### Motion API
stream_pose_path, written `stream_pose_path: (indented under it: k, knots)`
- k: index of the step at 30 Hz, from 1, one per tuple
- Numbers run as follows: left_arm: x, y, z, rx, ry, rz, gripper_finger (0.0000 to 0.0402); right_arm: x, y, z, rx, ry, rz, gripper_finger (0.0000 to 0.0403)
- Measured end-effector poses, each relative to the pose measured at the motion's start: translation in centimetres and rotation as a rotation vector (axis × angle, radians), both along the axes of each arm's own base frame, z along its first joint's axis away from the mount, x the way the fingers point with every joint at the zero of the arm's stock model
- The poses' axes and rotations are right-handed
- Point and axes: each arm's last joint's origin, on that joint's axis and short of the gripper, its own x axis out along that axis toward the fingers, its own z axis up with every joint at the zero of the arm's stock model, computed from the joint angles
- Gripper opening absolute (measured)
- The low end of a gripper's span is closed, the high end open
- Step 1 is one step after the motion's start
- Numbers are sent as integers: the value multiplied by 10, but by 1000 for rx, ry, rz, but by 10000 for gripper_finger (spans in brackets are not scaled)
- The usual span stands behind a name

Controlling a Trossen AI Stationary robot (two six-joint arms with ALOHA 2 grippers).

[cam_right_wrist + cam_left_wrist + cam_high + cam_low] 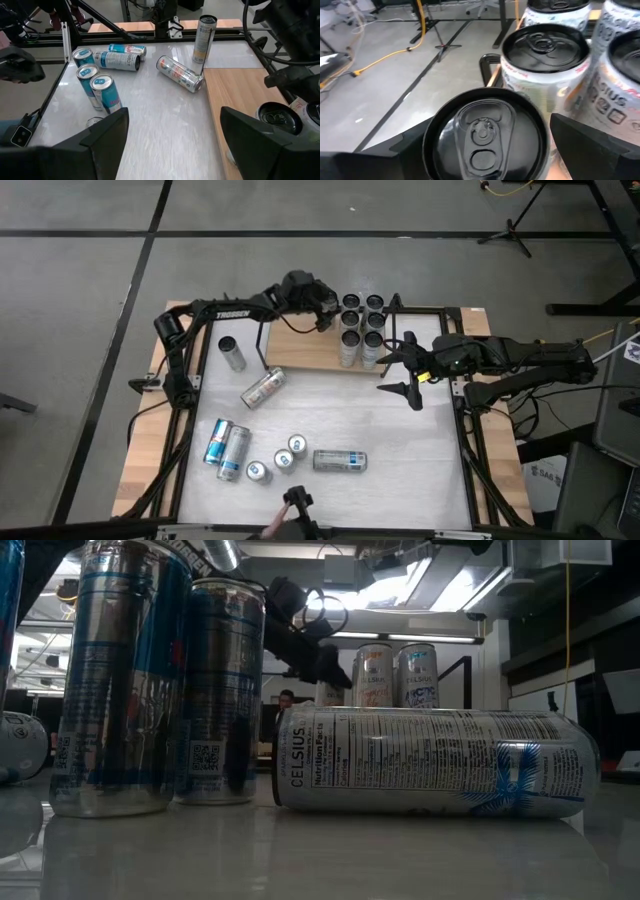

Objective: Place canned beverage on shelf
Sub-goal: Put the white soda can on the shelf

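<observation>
The shelf (300,350) sits at the far middle of the table (400,435), a wooden board in a black rod frame. Six cans (362,328) stand upright in a tight cluster on its right end. The left gripper (328,313) is at the cluster's far left corner, its fingers spread either side of one can (485,137) — in the left wrist view they stand just clear of its sides, so it is open around the can rather than clamped on it.

The right gripper (402,372) hovers just off the shelf's right end, fingers wide apart and holding nothing.

More cans are scattered over the table: one upright can (231,353) at the left, a tipped can (263,388) near the shelf's front edge, and a loose group (240,452) along the near side — some standing, some lying.
</observation>
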Motion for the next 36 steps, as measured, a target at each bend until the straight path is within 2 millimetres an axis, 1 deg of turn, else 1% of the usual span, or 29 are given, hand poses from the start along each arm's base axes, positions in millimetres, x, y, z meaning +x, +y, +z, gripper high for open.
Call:
stream_pose_path:
  k: [3, 6, 15, 18, 25, 31, 36]
  knots:
    - [2, -3, 0, 16, 11, 31, 349, 0, 0, 0, 0, 0, 0, 303]
    - [3, -5, 0, 25, 16, 29, 337, 0, 0, 0, 0, 0, 0, 303]
    - [4, -6, 0, 24, 14, 25, 264, 0, 0, 0, 0, 1, 0, 303]
    - [3, -5, 0, 16, 7, 6, 247, 0, 0, 0, 0, 1, 0, 303]
    - [-1, 1, 0, -29, -17, -83, 244, 0, 0, 0, 0, 2, 0, 303]
    - [-8, 10, -1, -71, -43, -157, 244, 0, 0, 0, 0, 2, 0, 303]
    - [-11, 14, 0, -80, -50, -167, 244, 0, 0, 0, 0, 2, 0, 303]
